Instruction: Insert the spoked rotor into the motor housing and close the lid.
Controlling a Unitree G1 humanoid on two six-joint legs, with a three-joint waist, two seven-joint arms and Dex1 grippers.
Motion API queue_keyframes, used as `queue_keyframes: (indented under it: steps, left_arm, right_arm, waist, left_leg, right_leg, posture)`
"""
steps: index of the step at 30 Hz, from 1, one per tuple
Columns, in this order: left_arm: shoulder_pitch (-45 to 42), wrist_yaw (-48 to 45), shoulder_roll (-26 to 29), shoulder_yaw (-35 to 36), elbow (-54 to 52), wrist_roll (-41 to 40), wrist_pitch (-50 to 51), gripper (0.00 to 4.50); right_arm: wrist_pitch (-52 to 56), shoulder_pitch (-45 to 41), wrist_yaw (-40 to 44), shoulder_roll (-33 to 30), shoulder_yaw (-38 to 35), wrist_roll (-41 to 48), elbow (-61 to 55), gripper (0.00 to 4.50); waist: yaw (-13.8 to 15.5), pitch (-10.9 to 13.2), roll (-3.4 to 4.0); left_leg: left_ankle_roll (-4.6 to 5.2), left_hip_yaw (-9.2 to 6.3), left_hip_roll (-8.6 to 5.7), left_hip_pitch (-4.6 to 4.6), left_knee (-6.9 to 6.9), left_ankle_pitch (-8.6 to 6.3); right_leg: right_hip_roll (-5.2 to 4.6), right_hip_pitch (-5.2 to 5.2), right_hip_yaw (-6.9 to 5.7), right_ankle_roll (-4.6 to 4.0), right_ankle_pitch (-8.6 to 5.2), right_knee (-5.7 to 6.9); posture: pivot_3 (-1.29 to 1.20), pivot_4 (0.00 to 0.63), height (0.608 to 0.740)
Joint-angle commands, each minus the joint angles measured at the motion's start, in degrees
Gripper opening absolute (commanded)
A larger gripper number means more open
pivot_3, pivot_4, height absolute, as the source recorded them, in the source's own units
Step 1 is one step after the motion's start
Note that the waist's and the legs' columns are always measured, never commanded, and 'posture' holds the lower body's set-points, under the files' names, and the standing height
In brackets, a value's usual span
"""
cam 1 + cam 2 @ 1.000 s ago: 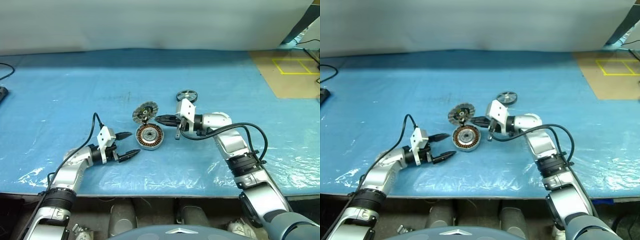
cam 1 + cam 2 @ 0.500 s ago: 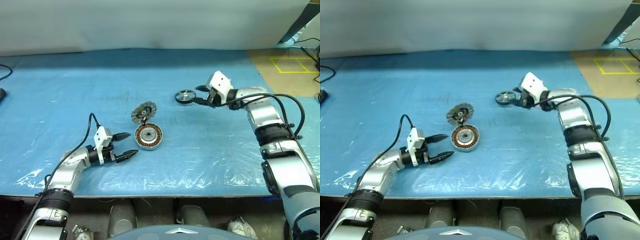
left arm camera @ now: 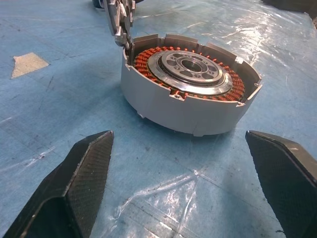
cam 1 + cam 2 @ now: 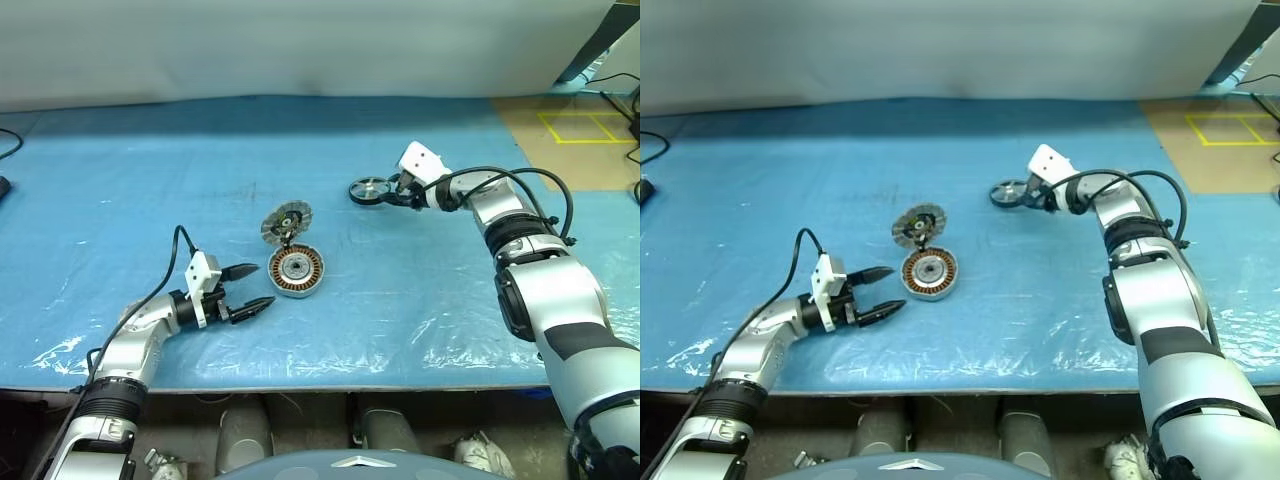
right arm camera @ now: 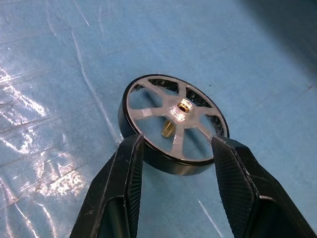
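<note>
Left gripper (image 4: 247, 288) sits low on the blue plastic sheet (image 4: 130, 190), fingers spread wide and holding nothing, aimed at the motor housing (image 4: 297, 272) just beyond its tips. Its wrist view gives the detail the head views can't: copper windings ringing a metal hub, cavity open and unobstructed, the lid (image 4: 288, 222) standing up on edge from the housing's far rim, fin face toward the cavity. Housing is near the sheet's centre; the spoked rotor (image 4: 370, 191) lies flat, well apart from it, farther back and to the right. Right gripper (image 4: 392, 193) is the near one for that part, reaching in from the rotor's right with its fingers half open and not yet gripping. Key relation, from the right wrist view: the two fingers (image 5: 124, 173) straddle the near side of the black rim, one on each side, rotor axis vertical with the hub pin pointing down; whether either pad touches the rim I can't tell. My read: closing across the disc is next, then a carry left and toward the robot to the housing. Risk is the rim sliding on the sheet as the fingers pinch. Head views show the full carry path clear between rotor and housing.
</note>
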Motion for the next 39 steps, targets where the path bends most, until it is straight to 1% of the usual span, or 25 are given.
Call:
queue_keyframes:
  steps: [1, 4, 6, 9, 13, 15, 21, 24, 28, 39]
  left_arm:
    - [0.5, 0.5, -0.2, 0.2, 1.0, 0.7, -0.4, 4.50]
    - [0.7, 0.7, -0.2, 0.1, 0.9, 0.9, -0.5, 4.50]
    - [0.8, 0.9, -0.2, 0.2, 0.7, 1.0, -0.4, 4.50]
    - [1.1, 1.2, -0.1, 0.1, 0.2, 1.1, -0.3, 4.50]
    - [1.4, 1.5, 0.0, 0.0, -0.2, 1.1, -0.2, 4.50]
    - [1.4, 1.5, 0.0, -0.1, 0.0, 1.2, -0.2, 4.50]
    - [0.9, 1.3, -0.2, 0.0, 1.5, 1.4, -1.3, 4.50]
    - [1.3, 1.4, -0.2, 0.2, 1.8, 1.4, -1.9, 4.50]
    - [2.3, 1.6, -0.1, 0.4, 1.8, 1.5, -2.5, 4.50]
    - [3.0, 2.2, 0.0, 0.4, 1.2, 1.6, -2.8, 4.50]
  right_arm:
    - [0.0, -2.2, -2.9, 0.8, -1.1, -0.6, 0.4, 2.24]
    - [0.7, -2.4, -5.0, 1.4, -1.9, -0.7, 1.0, 2.24]
    - [1.0, -2.8, -4.5, 1.7, -2.8, -0.1, 1.0, 2.24]
    - [1.8, -3.8, -2.8, 1.8, -5.0, 1.5, 1.0, 2.24]
    - [5.2, -6.1, 2.2, 1.9, -10.2, 6.0, 0.8, 2.24]
    - [6.5, -7.0, -0.6, 2.1, -11.6, 6.3, 1.2, 2.24]
    - [9.0, -4.5, -9.3, 4.2, -10.9, 3.1, 2.7, 2.24]
    - [9.4, -3.4, -11.6, 5.1, -10.8, 2.0, 3.0, 2.24]
    - [9.4, -2.6, -12.2, 5.8, -10.5, 0.8, 3.1, 2.24]
    - [9.4, 0.2, -11.7, 6.1, -9.7, -1.6, 3.1, 2.24]
  waist:
    - [0.0, 0.0, 0.00]
    - [0.0, 0.0, 0.01]
    - [0.0, 0.0, 0.01]
    - [0.0, 0.0, 0.05]
    - [0.0, 0.1, 0.11]
    - [0.0, 0.1, 0.11]
    - [0.0, 0.1, 0.13]
    - [0.0, 0.1, 0.19]
    - [-0.1, 0.2, 0.38]
    - [-0.4, 0.2, 0.40]
  left_leg:
    - [0.02, 0.00, 0.01, 0.00, 0.00, -0.01]
    - [0.04, 0.00, 0.00, -0.01, 0.02, -0.02]
    - [0.03, 0.00, 0.00, -0.02, 0.02, -0.02]
    - [0.03, 0.00, 0.01, -0.01, 0.02, -0.02]
    - [0.07, 0.00, 0.02, -0.01, 0.03, -0.04]
    - [0.09, 0.00, 0.03, -0.02, 0.03, -0.05]
    - [0.08, 0.00, 0.03, -0.01, 0.02, -0.05]
    - [0.03, 0.00, 0.03, -0.02, 0.03, -0.02]
    - [-0.01, 0.00, 0.03, -0.04, 0.04, 0.00]
    - [-0.04, 0.00, 0.04, -0.03, 0.00, 0.02]
  right_leg:
    - [0.00, 0.00, -0.01, 0.00, 0.00, 0.00]
    - [0.00, 0.00, 0.00, 0.00, 0.00, 0.01]
    - [0.00, 0.00, 0.00, -0.01, 0.00, 0.01]
    - [0.00, -0.01, 0.00, -0.01, 0.00, 0.01]
    - [0.00, -0.02, 0.01, -0.01, 0.00, 0.02]
    - [0.01, -0.02, 0.00, -0.01, 0.00, 0.02]
    - [0.01, -0.02, -0.01, -0.02, 0.00, 0.01]
    - [0.00, -0.02, 0.00, -0.02, 0.00, 0.02]
    - [0.01, -0.05, 0.01, -0.02, 0.00, 0.02]
    - [0.02, -0.06, 0.01, -0.03, 0.00, 0.01]
  posture:
    - [0.00, 0.150, 0.740]
    - [0.00, 0.150, 0.740]
    - [0.00, 0.150, 0.740]
    - [0.00, 0.150, 0.740]
    - [0.00, 0.150, 0.740]
    - [0.00, 0.150, 0.740]
    - [0.00, 0.150, 0.740]
    - [0.00, 0.150, 0.740]
    - [0.00, 0.150, 0.740]
    - [0.00, 0.150, 0.740]
